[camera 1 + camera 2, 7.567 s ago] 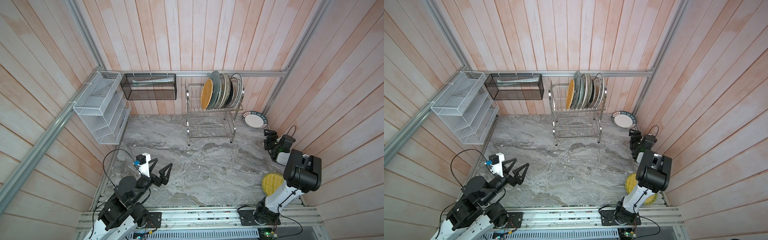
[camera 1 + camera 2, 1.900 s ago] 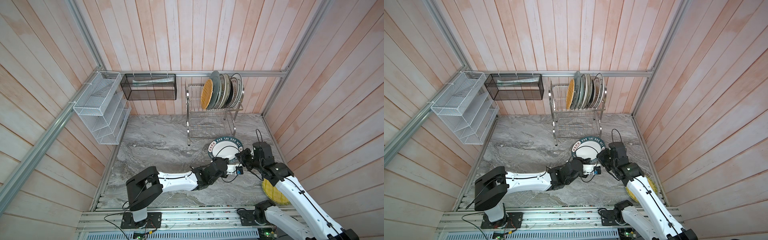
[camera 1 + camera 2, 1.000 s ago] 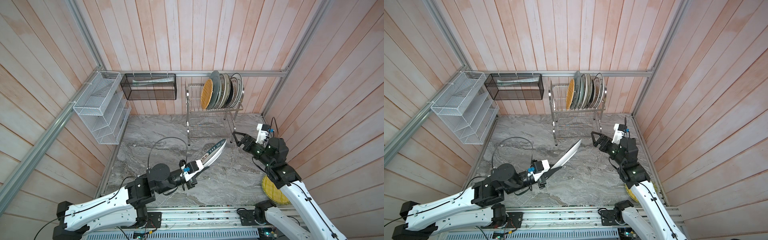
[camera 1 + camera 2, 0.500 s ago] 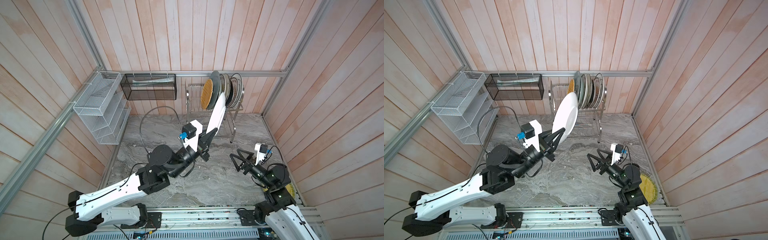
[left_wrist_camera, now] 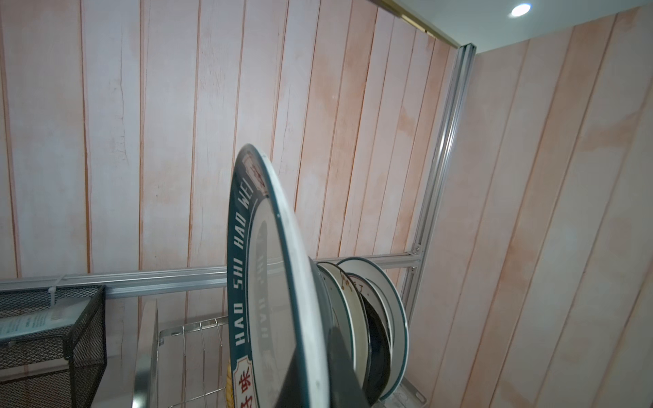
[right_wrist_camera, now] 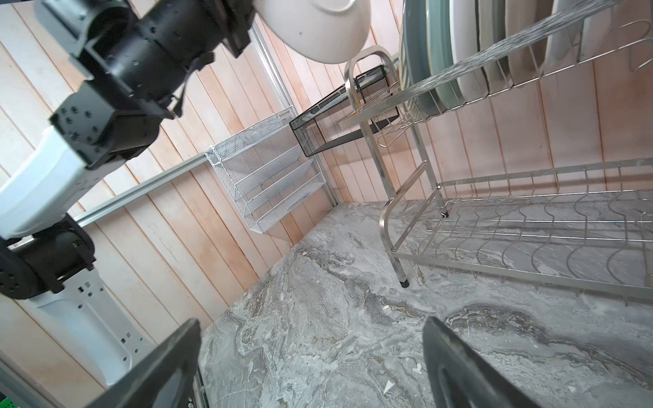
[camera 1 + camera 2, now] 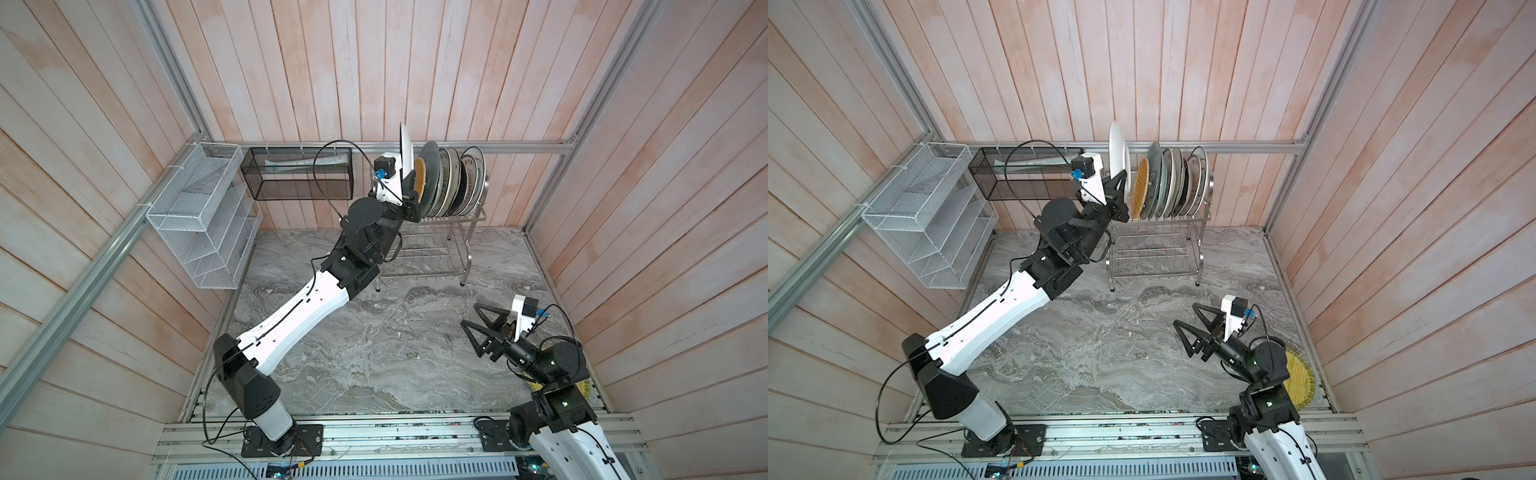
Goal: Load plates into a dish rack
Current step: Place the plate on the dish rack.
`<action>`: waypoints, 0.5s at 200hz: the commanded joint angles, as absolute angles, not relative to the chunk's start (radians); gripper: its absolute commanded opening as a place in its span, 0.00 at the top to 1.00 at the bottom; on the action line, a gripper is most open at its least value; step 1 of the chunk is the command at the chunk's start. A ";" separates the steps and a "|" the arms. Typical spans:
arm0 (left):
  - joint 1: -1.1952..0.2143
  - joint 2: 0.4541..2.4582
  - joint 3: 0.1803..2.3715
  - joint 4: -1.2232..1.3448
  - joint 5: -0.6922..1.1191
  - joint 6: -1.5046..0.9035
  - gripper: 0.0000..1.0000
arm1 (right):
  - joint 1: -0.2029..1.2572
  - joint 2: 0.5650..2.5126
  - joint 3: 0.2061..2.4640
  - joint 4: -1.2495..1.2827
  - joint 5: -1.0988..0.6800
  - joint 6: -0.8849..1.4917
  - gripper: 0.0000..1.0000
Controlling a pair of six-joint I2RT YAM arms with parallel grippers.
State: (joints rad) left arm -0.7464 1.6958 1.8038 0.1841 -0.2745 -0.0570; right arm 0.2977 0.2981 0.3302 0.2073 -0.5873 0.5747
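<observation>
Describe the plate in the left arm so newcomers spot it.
Find the steel dish rack at the back wall. Beside its plate row, the left fingers pinch a plate. Only it stands above the row: white back, teal lettered rim.

Pink plank walls (image 7: 291, 62) — grey marbled floor (image 7: 374, 353).

Teal-rimmed white plate (image 7: 1117, 153) held upright over the rack's (image 7: 1154, 274) left end, beside the row (image 7: 1173, 183) slotted on top.

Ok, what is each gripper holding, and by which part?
The left gripper is shut on the lower rim of the white green-bordered plate. The right gripper is open, holding nothing.
</observation>
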 commanded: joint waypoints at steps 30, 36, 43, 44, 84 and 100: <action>-0.680 1.875 2.064 0.089 -0.197 -0.100 1.00 | 0.299 0.258 0.354 0.158 -0.626 0.575 0.02; -0.677 1.890 2.075 0.091 -0.197 -0.100 1.00 | 0.298 0.257 0.349 0.164 -0.627 0.582 0.02; -0.672 1.903 2.085 0.092 -0.202 -0.103 1.00 | 0.298 0.256 0.346 0.166 -0.631 0.588 0.02; -0.671 1.903 2.086 0.092 -0.203 -0.105 1.00 | 0.299 0.256 0.346 0.166 -0.632 0.589 0.02; -0.642 1.946 2.106 0.087 -0.170 -0.143 1.00 | 0.299 0.251 0.352 0.138 -0.634 0.589 0.02; -0.640 1.957 2.110 0.083 -0.177 -0.135 1.00 | 0.298 0.249 0.352 0.137 -0.632 0.591 0.02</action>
State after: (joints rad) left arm -0.6491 1.9507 2.0571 0.0395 -0.1970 -0.1246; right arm 0.2977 0.2638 0.3305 0.1520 -0.6159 0.5827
